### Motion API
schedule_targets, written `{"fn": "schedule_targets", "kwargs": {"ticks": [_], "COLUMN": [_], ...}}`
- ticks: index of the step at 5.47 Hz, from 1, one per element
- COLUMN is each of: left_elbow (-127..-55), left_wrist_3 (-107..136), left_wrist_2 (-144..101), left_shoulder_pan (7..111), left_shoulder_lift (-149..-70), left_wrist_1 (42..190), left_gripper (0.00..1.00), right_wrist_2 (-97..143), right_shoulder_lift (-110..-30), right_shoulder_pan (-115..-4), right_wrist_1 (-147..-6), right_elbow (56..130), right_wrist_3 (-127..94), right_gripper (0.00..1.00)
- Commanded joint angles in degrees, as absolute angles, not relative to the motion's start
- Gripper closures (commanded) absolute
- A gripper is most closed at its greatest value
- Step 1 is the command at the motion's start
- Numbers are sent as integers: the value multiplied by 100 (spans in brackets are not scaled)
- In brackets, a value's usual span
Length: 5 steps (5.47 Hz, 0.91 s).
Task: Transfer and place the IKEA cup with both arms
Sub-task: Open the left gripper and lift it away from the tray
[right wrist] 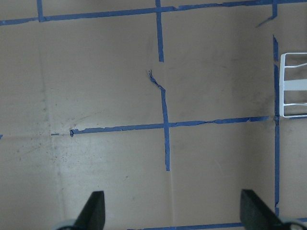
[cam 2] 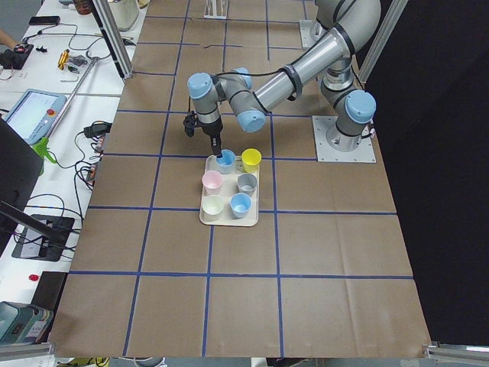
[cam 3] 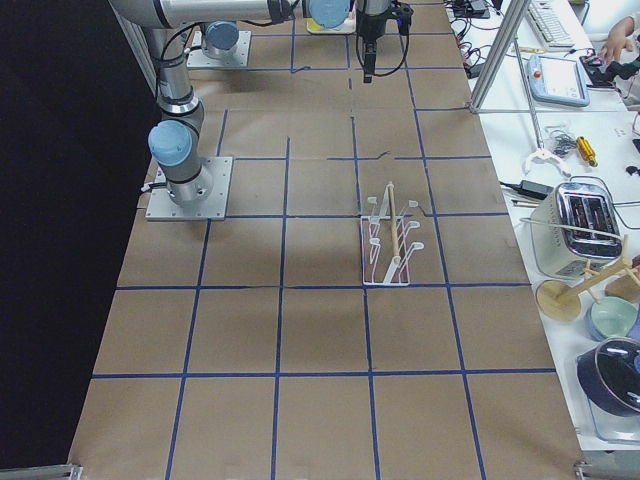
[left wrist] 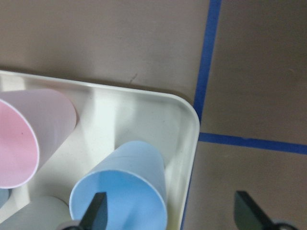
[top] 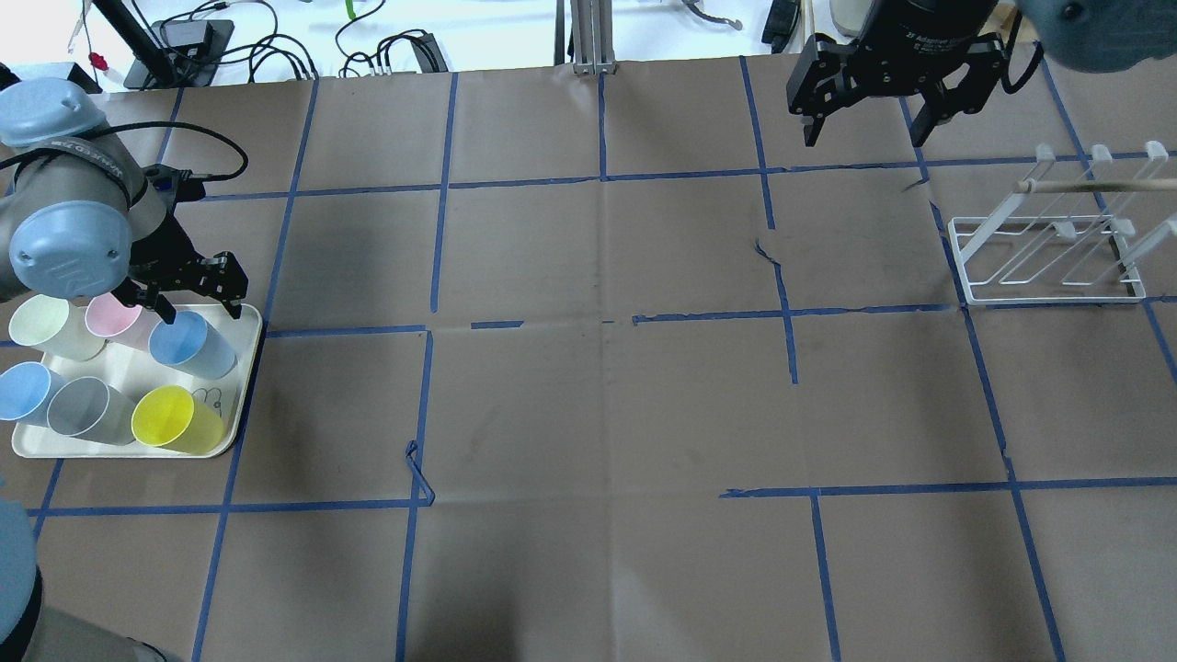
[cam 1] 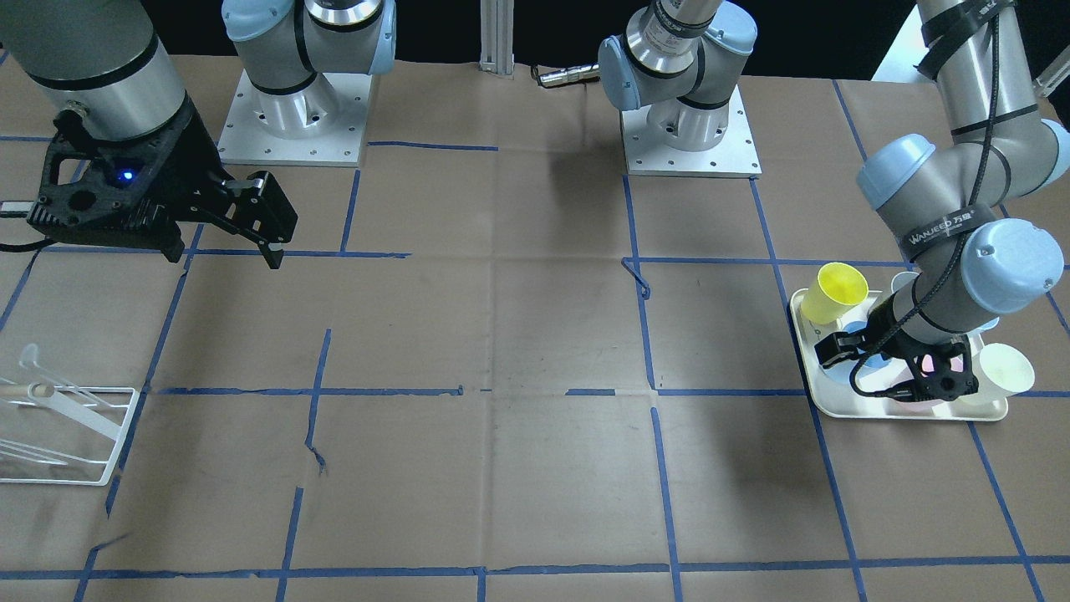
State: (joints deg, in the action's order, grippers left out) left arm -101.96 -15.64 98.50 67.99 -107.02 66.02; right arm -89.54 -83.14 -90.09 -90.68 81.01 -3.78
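Pale-blue outside and mid-blue inside, the IKEA cup (top: pixel 188 342) stands upright at the far right corner of the cream tray (top: pixel 241 405), on the left of the paper-covered table (top: pixel 598 414) in the overhead view. The left wrist view cuts off its near rim at the bottom edge. In the front-facing view the left arm (cam 1: pixel 978 109) covers it partly. That arm also hides part of the pink cup (top: pixel 112 317) just beside it in the overhead view.

The left arm folds at the elbow low over the tray, its wrist pointing down. The left gripper (left wrist: pixel 170 206) is spread wide: one finger (left wrist: pixel 96 213) lies over the cup's mouth and the other is out past the tray's rim. It holds nothing, and I cannot tell whether either finger touches the cup.

The right arm (cam 1: pixel 84 58) hangs high at the far right. The right gripper (top: pixel 864 129) points down, spread wide around nothing, near the white wire rack (top: pixel 1048 267).
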Motion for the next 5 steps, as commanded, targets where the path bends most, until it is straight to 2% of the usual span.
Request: {"fn": "schedule_targets", "kwargs": {"ticks": [1, 2, 3, 5], "left_elbow": [-9959, -9784, -9191, -9017], "left_wrist_3": [-1286, -909, -575, -537], "left_wrist_2": [9260, 9142, 9141, 9114], "left_shoulder_pan": [7134, 7607, 8133, 9013], "left_shoulder_lift": [-10015, -9619, -9406, -9089], "left_wrist_1": [7605, 8186, 8844, 8808], "left_gripper": [2, 2, 2, 2], "right_wrist_2": [-8921, -8947, -8973, -8991], "right_shoulder_lift": [-8314, -8314, -8314, -8314], "right_shoulder_pan": [-9009, -9009, -9017, -9018], "right_wrist_1": [-9062, -9070, -9123, -9132], "right_elbow": [8095, 8112, 8156, 8139], "right_wrist_3": [-378, -378, -378, -334], "right_gripper": [0, 0, 0, 0]}}
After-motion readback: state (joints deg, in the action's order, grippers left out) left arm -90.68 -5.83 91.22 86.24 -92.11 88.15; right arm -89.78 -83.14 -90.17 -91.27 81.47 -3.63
